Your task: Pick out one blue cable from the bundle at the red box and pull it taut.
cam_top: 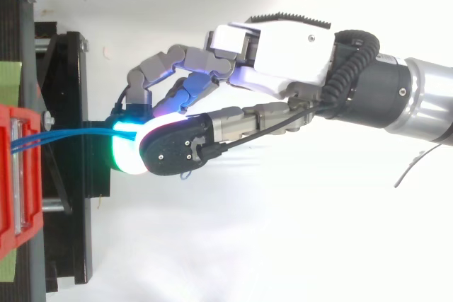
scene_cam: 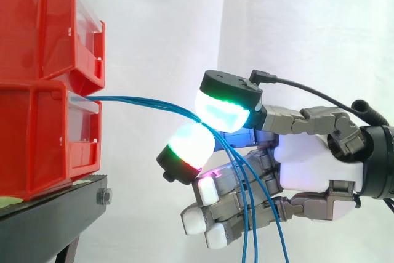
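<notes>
Side view: thin blue cables [scene_cam: 141, 101] leave the lower red plastic box [scene_cam: 37, 140] at mid-left and pass between two glowing fingertips [scene_cam: 221, 114] of the robot hand [scene_cam: 308, 164], which pinch them. Several strands seem caught, so pulling may tauten the whole bundle, or the strands may slip. Open room lies rightward; the box's front edge is close at left.

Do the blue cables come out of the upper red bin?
No, the blue cables emerge from the lower red bin at its open top, beneath the upper red bin.
</notes>
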